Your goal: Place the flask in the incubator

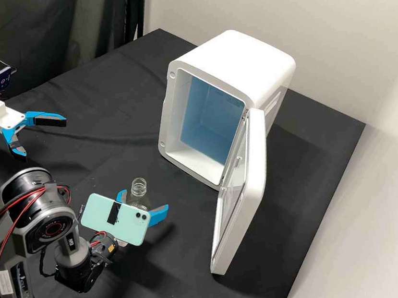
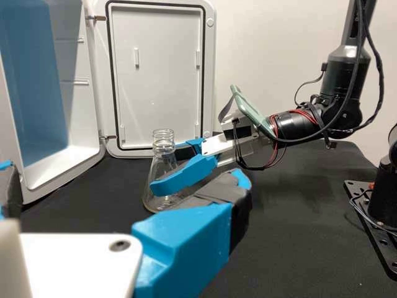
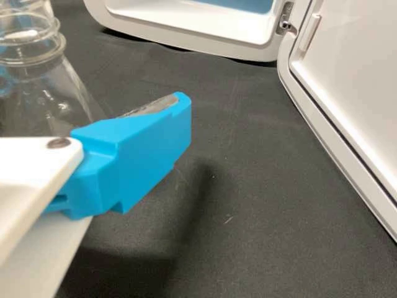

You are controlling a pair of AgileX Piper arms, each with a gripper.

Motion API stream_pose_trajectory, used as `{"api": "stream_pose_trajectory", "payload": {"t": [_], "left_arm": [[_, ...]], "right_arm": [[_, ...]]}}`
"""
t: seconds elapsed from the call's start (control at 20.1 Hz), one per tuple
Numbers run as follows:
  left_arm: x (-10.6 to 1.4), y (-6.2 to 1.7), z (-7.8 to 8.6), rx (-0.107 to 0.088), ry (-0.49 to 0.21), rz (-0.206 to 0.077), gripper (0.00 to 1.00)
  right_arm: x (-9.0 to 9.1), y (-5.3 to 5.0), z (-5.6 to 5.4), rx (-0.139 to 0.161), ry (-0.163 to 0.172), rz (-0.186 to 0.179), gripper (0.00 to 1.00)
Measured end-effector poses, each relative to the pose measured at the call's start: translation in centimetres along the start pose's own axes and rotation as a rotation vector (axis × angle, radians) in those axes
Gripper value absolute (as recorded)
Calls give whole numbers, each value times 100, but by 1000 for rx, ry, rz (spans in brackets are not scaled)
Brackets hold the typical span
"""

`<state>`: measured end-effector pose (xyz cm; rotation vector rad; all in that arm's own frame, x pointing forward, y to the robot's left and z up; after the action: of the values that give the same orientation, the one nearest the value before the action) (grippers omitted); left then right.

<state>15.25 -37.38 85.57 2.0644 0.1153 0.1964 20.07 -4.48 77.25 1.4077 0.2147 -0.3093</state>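
A clear glass flask (image 1: pixel 139 187) stands upright on the black bench in front of the incubator (image 1: pixel 247 65), a white box with a blue inside. Its door (image 1: pixel 242 182) is swung wide open. My right gripper (image 1: pixel 141 205) is closed around the flask low down, one blue finger on each side. The left wrist view shows that flask (image 2: pixel 162 167) with the right gripper (image 2: pixel 189 160) around it. In the right wrist view a finger (image 3: pixel 133 139) lies close beside the flask (image 3: pixel 37 68). My left gripper (image 1: pixel 40 137) hangs open and empty above the bench at the far left.
A mint-green phone (image 1: pixel 115 218) is mounted on the right arm's wrist. The open door (image 2: pixel 158 74) stands to the right of the incubator's mouth (image 2: pixel 37 93). An arm base (image 2: pixel 381 205) stands on the bench. The bench edge (image 1: pixel 331 200) runs close behind the incubator.
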Motion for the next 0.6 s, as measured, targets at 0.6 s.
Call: {"api": "stream_pose_trajectory", "payload": {"t": [0.6], "left_arm": [[0, 0, 0, 0, 0, 0, 100]], "right_arm": [[-18, 40, 1, -4, -3, 22, 0]]}}
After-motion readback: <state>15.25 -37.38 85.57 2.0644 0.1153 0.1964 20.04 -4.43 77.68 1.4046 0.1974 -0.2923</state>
